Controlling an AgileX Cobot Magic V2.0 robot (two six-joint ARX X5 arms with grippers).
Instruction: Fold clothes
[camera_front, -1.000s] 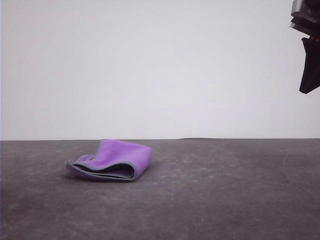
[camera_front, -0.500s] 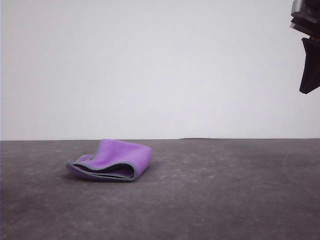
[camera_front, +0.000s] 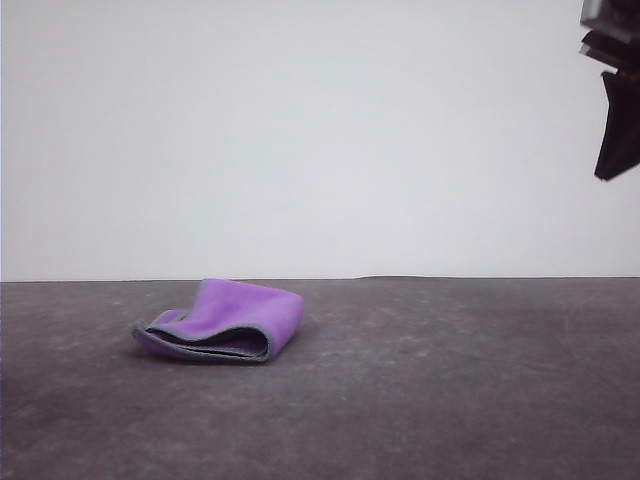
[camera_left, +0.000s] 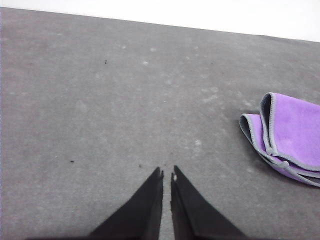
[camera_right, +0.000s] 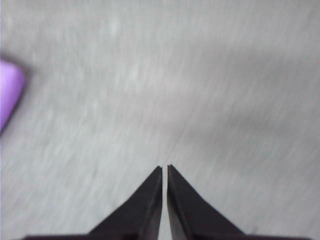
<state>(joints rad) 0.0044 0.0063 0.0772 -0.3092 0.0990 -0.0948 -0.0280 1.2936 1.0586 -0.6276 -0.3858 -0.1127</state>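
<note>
The cloth (camera_front: 222, 322) lies folded on the grey table (camera_front: 450, 380), purple face out, grey edging showing at its open side. The left gripper (camera_left: 166, 174) hangs above bare table, jaws pinched nearly together on nothing, the cloth off to one side and apart from it. The right gripper (camera_right: 164, 167), blurred, also narrow and empty, sits high, well away from the cloth.

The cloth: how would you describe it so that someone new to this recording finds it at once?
Start from the dark grey table under the white wall. The cloth lies left of centre on it, near the far edge. It is a small folded bundle, bright purple with grey stitched edging, and its colour stands out against the grey.
</note>
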